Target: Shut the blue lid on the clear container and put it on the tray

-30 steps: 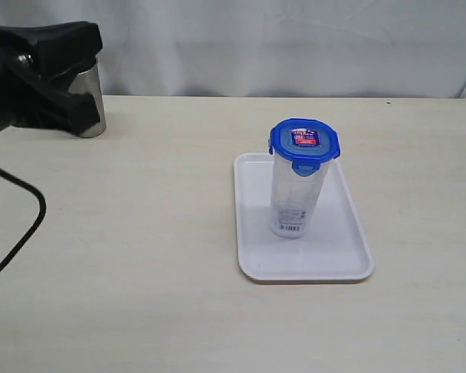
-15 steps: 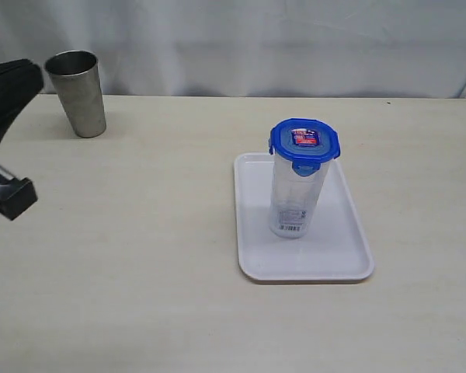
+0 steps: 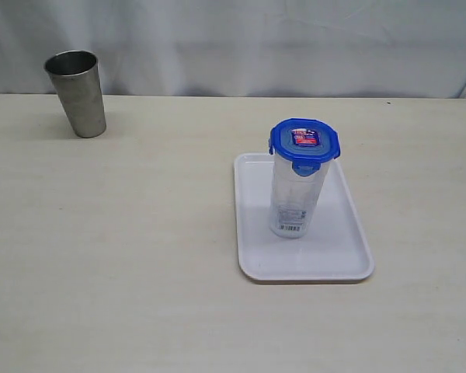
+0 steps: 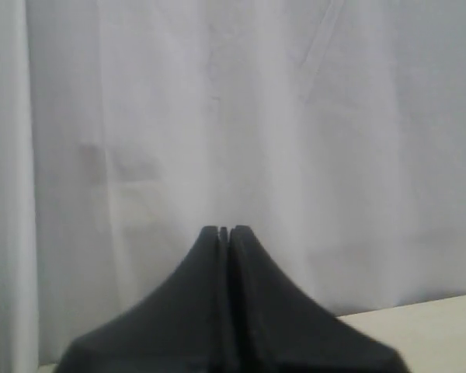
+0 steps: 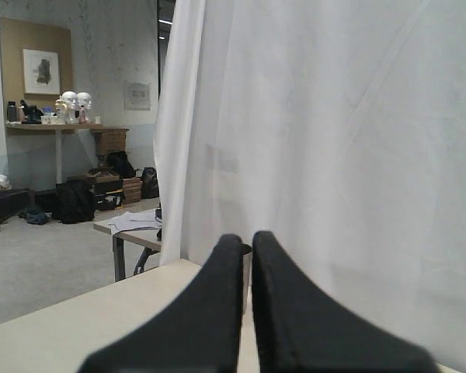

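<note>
**Lidded container stands on the tray, both grippers shut and empty**

The clear container [image 3: 293,203] stands straight up near the middle of the white tray [image 3: 258,241]. The blue lid [image 3: 304,143] sits flat on top of it. The flap that faces the camera is folded down. There is a red and blue sticker in the middle of the lid, and a small barcode label near the bottom of the container. The tray lies flat on the pale table [image 3: 124,256].

The left gripper [image 4: 225,230] is closed. Its two black fingers press together and there is nothing between them. It points at the white curtain [image 4: 318,116], with a bit of the table low down beside it. The container and the tray are not in front of this gripper, and it does not touch them.

The right gripper [image 5: 247,237] is closed too. Only a narrow light gap shows between its two black fingers, and it holds nothing. It points over the table at the same curtain, with a room full of furniture off to one side. The container and the tray are not in front of it either.

The exterior view does not show the grippers, so I cannot tell how far they are from the tray.

A steel cup [image 3: 78,92] stands upright at the back of the table on the left arm's side, well apart from the tray
</note>
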Motion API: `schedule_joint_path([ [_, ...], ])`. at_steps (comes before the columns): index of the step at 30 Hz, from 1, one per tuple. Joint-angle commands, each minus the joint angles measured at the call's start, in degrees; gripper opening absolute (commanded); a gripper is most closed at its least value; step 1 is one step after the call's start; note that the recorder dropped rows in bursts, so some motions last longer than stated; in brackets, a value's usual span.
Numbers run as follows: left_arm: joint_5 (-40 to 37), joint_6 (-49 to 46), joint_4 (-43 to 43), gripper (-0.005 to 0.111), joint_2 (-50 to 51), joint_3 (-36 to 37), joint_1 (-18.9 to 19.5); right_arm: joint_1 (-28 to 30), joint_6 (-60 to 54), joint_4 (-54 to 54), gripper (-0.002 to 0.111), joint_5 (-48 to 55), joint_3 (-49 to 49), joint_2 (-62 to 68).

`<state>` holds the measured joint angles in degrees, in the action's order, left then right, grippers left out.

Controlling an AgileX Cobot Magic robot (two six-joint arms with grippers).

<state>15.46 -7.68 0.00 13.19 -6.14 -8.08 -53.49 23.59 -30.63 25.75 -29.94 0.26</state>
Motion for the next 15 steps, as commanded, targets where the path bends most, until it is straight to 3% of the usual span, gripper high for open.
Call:
schedule_joint_path([
  [1, -5.1, 0.6, 0.4, 0.000, -6.8, 2.2, 2.7, 0.1, 0.2, -0.2, 0.005, 0.0, 0.4, -0.3],
  [8, -12.8, 0.6, 0.4, 0.000, -13.2, 3.1, 2.7, 0.1, 0.2, -0.2, 0.005, 0.0, 0.4, -0.3],
  [15, -13.2, 0.6, 0.4, 0.000, -13.2, 4.1, 2.7, 0.1, 0.2, -0.2, 0.005, -0.1, 0.4, -0.3],
])
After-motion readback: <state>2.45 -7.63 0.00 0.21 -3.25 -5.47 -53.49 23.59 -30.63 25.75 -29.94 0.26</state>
